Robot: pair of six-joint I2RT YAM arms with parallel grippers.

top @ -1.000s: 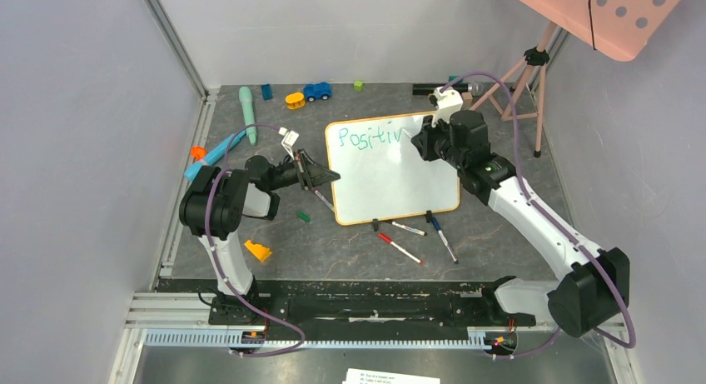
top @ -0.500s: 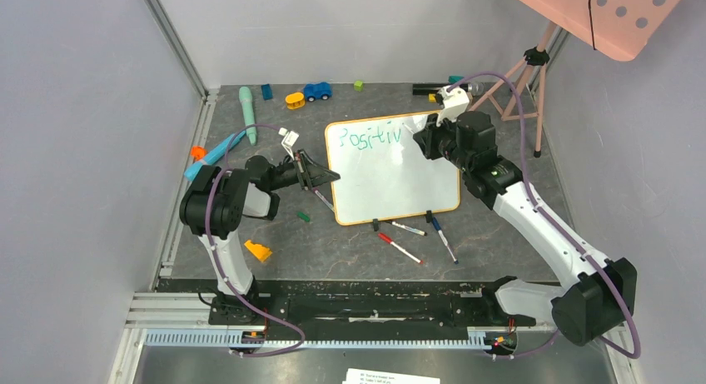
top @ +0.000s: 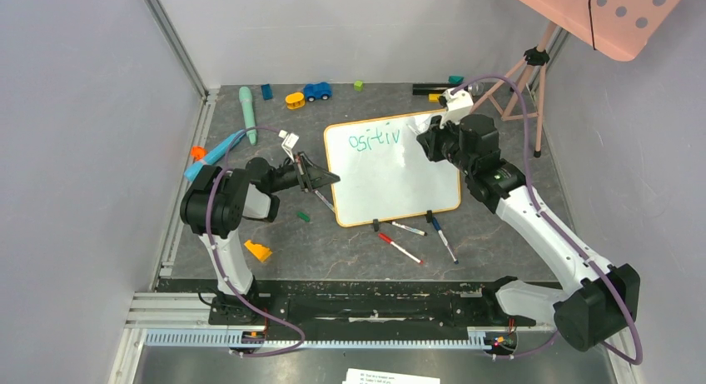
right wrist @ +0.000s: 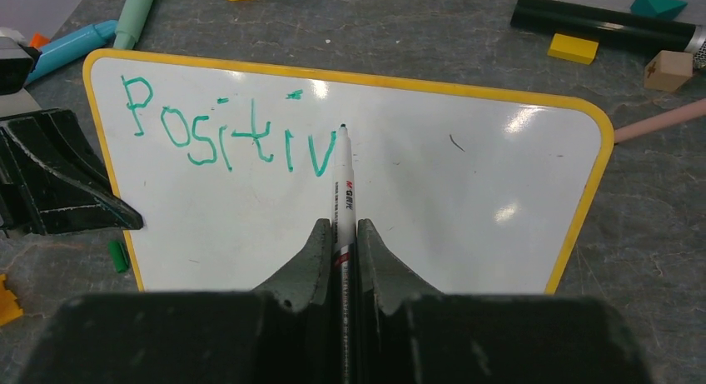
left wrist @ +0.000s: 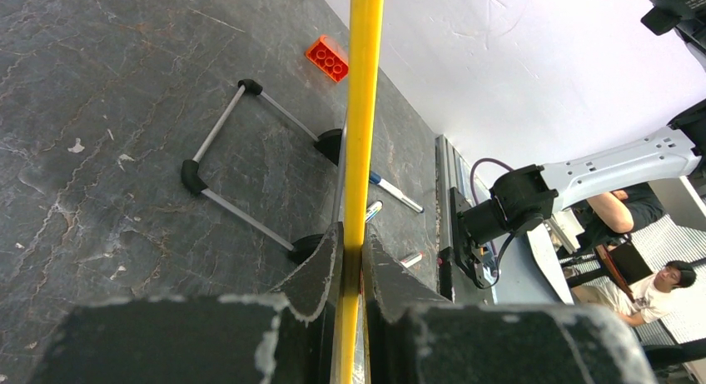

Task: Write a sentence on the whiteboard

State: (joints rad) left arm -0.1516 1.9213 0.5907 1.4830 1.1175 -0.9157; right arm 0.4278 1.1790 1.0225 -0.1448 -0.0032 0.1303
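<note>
Since a second ago the right arm (top: pixel 533 217) has moved only a little. Its wrist now sits off the end of the writing (right wrist: pixel 229 138), so the final "v" shows clear in the top view. The first letter was plain there before and is now washed out. The right wrist view still reads "Positiv" in green, seven letters on one line. The board (top: pixel 400 192) is held up off the table (top: pixel 499 255) about where it was, between the two arms. The left arm (top: pixel 221 209) has not moved.

The left fingers (left wrist: pixel 320 267) are clenched on the board's yellow left edge. The right fingers (right wrist: pixel 310 255) are clenched on one marker (right wrist: pixel 343 184), whose tip is just right of the "v". I cannot tell whether it touches the board.

There is one board, with two black clip feet (top: pixel 376 224) on its near edge. Three loose markers (top: pixel 400 248), one of them red, lie on the table just in front of that edge. A fourth thin one lies under the left fingers, beside the board. Behind the board are one blue car (top: pixel 316 91), two yellow pieces (top: pixel 295 100) and one black tube (top: pixel 433 89). One tripod (top: pixel 523 88) stands at the right rear. Left of the board lie one green pen (top: pixel 247 113) and one blue pen (top: pixel 221 151).
</note>
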